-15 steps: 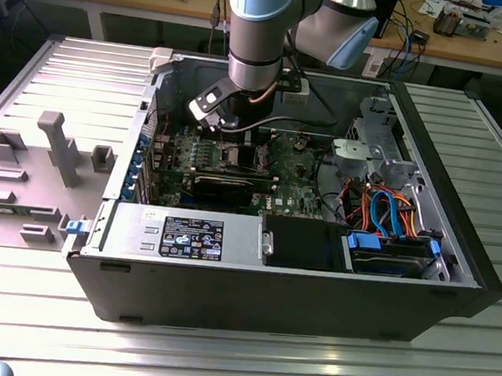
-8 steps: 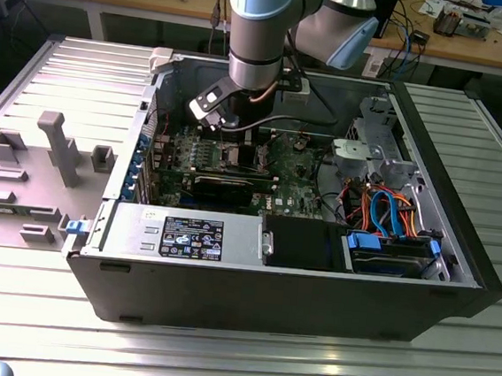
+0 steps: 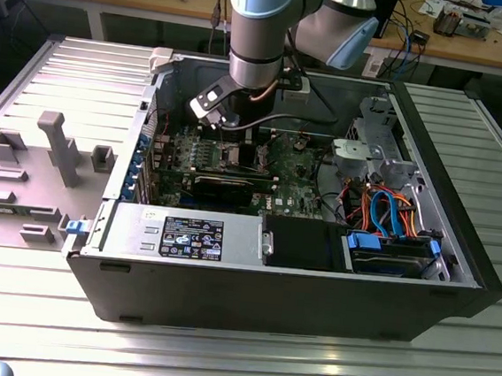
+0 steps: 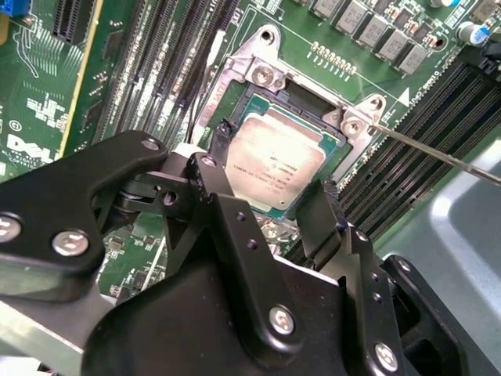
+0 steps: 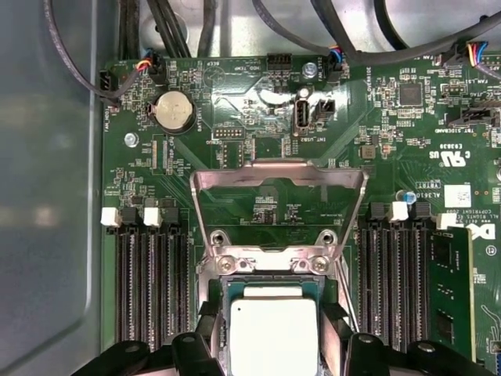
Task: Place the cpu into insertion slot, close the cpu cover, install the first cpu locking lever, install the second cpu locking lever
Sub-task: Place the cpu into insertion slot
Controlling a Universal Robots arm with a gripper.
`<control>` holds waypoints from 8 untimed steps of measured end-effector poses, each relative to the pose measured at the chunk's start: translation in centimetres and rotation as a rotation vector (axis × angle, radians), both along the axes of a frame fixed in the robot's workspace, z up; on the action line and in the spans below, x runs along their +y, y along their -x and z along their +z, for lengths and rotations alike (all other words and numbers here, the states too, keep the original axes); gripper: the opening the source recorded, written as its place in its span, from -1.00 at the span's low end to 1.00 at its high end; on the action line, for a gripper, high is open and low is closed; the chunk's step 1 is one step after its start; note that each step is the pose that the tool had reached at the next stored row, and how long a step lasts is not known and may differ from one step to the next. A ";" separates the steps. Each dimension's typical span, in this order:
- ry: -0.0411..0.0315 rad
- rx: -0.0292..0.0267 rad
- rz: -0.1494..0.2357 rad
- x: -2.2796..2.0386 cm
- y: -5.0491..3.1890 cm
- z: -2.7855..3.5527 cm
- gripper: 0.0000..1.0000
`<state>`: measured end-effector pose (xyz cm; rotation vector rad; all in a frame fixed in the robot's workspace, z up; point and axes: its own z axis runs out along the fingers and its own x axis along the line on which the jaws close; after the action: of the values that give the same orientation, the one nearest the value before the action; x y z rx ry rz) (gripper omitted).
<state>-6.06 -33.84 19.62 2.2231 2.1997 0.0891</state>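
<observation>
The cpu (image 4: 270, 172) (image 5: 274, 337), a square chip with a silver top, lies flat in the insertion slot (image 4: 304, 95) (image 5: 235, 288) on the green board. My gripper (image 4: 275, 166) (image 5: 272, 333) (image 3: 237, 147) is low over the slot, its black fingers (image 4: 329, 200) open on either side of the chip. The cpu cover (image 5: 278, 180) stands swung up and open behind the slot. One thin locking lever (image 4: 438, 155) sticks out free beside the slot.
Black memory slots (image 5: 149, 290) flank the socket on both sides. Cables (image 5: 70, 70) run along the board's edge. In the exterior view the arm reaches down into the open computer case (image 3: 458, 252), with a drive cage (image 3: 370, 155) and a power supply (image 3: 184, 235) nearby.
</observation>
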 end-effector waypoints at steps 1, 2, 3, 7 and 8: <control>0.0007 0.0001 0.000 -0.07 0.00 0.01 0.20; 0.0008 0.0001 0.000 -0.08 0.00 0.01 0.20; 0.0009 0.0002 0.000 -0.09 0.00 0.02 0.20; 0.0008 0.0001 0.000 -0.09 -0.01 0.10 0.20; 0.0008 0.0002 0.000 -0.09 -0.01 0.15 0.20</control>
<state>-6.04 -33.93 19.77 2.2229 2.1994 0.0880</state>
